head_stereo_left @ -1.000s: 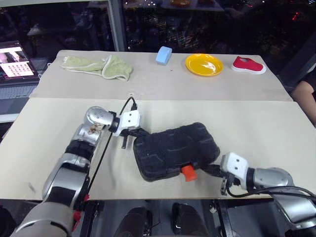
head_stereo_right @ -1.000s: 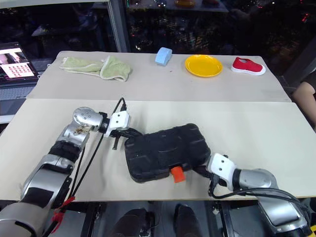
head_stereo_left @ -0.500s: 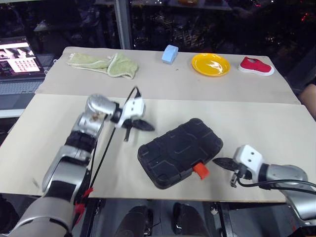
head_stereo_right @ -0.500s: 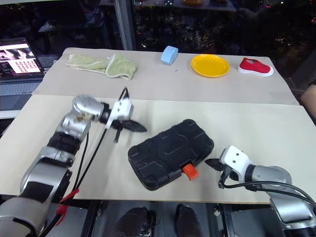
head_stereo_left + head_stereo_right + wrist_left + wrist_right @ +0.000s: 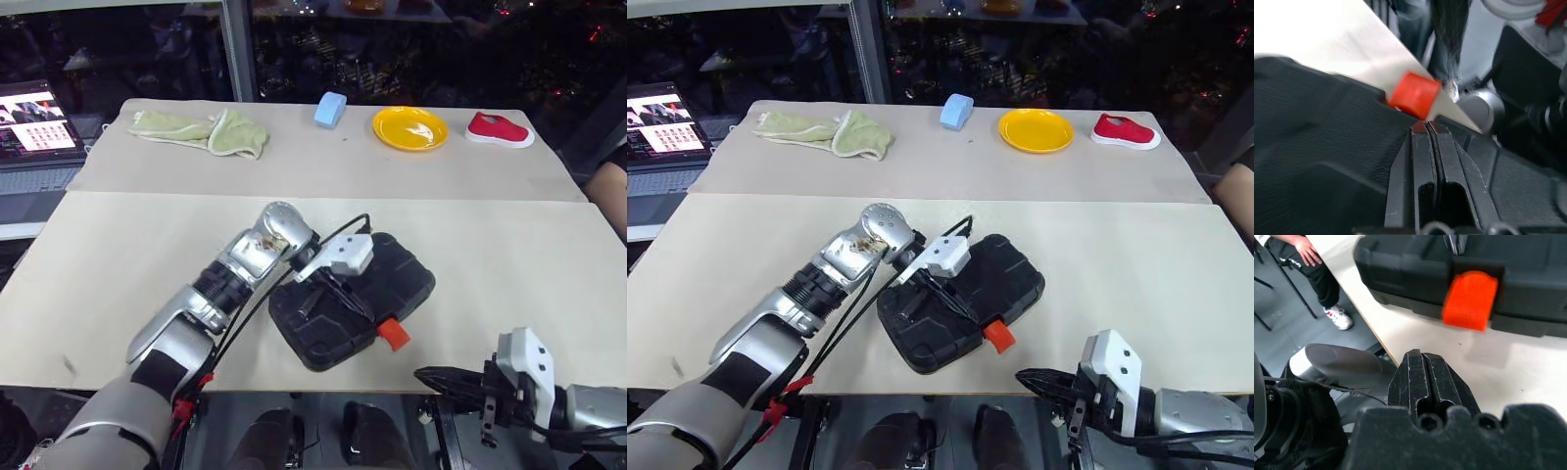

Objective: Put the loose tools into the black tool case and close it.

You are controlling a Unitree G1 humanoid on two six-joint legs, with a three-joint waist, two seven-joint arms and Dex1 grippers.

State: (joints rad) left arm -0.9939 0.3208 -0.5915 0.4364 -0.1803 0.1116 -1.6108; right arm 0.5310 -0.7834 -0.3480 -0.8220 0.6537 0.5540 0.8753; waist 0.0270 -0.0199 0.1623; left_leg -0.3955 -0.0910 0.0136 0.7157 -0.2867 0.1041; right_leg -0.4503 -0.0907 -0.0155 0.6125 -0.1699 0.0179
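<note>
The black tool case (image 5: 404,282) lies closed near the table's front edge, its orange latch (image 5: 394,334) facing me. My left gripper (image 5: 369,314) is shut and empty over the lid. In the left wrist view its fingertips (image 5: 1428,129) point at the latch (image 5: 1414,95), just short of it. My right gripper (image 5: 422,374) is shut and empty, hanging just in front of the table edge, right of the latch (image 5: 1470,299). The loose tools are out of view.
At the far side of the table lie a green cloth (image 5: 201,129), a blue block (image 5: 329,109), a yellow plate (image 5: 409,128) and a red shoe (image 5: 500,129). A laptop (image 5: 34,122) stands at the far left. A person (image 5: 1308,264) sits near the table's right side.
My left gripper has swung right, from beside the case's left end to over its lid. My right gripper has drawn back from the case's right end to just past the table's front edge.
</note>
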